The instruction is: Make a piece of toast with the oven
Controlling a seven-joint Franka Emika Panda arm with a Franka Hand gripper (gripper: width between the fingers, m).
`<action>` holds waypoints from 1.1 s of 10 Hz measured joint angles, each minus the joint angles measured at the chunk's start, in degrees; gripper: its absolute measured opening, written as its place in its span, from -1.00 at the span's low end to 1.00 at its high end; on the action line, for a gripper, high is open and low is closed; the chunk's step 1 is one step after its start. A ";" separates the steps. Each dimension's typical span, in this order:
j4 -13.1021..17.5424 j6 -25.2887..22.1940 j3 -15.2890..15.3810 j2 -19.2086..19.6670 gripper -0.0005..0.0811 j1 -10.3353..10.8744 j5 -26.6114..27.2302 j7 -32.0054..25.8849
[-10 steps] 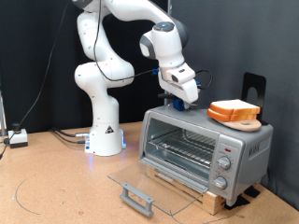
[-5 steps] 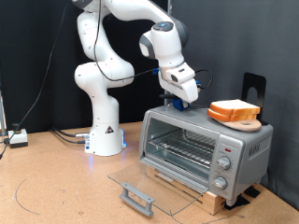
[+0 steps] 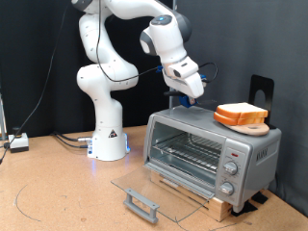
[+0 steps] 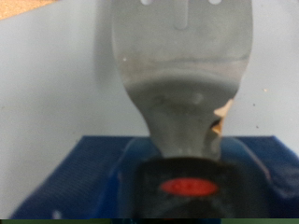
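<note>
The silver oven (image 3: 207,144) stands at the exterior view's right with its glass door (image 3: 159,188) folded down and its wire rack (image 3: 188,151) bare. Two slices of toast (image 3: 241,113), pale with an orange-brown crust, lie on a small wooden board (image 3: 252,127) on the oven's roof. My gripper (image 3: 186,99) hangs just above the roof's left end, left of the toast and apart from it. The wrist view shows a grey spatula (image 4: 182,75) close up and a small orange and cream reflection on its neck.
The oven sits on a wooden base (image 3: 207,200), with knobs (image 3: 229,171) on its right panel. The door's handle (image 3: 141,204) juts towards the exterior view's bottom. A black stand (image 3: 260,89) rises behind the toast. The robot's base (image 3: 108,140) and cables (image 3: 19,142) are at the left.
The gripper has risen a little and shifted slightly above the oven's roof. The toast, the board and the open door have not moved.
</note>
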 joint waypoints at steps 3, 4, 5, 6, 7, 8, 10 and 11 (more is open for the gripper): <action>-0.04 0.28 -0.34 -1.11 -0.02 -0.51 -0.41 0.13; -0.49 3.32 -0.44 -1.59 -0.02 -1.56 -0.38 0.79; -0.82 4.49 -0.93 -2.32 -0.02 -3.35 -0.37 1.16; -0.82 4.48 -1.92 -2.89 -0.02 -5.17 -0.46 1.22; -0.77 3.93 -3.01 -3.28 -0.02 -6.99 -1.47 1.22; -0.57 2.46 -4.11 -3.45 -0.02 -8.94 -3.26 1.22; 0.22 -2.11 -6.60 -3.44 -0.02 -12.01 -5.58 1.19; 0.23 -1.86 -6.36 -3.41 -0.02 -11.95 -5.57 1.12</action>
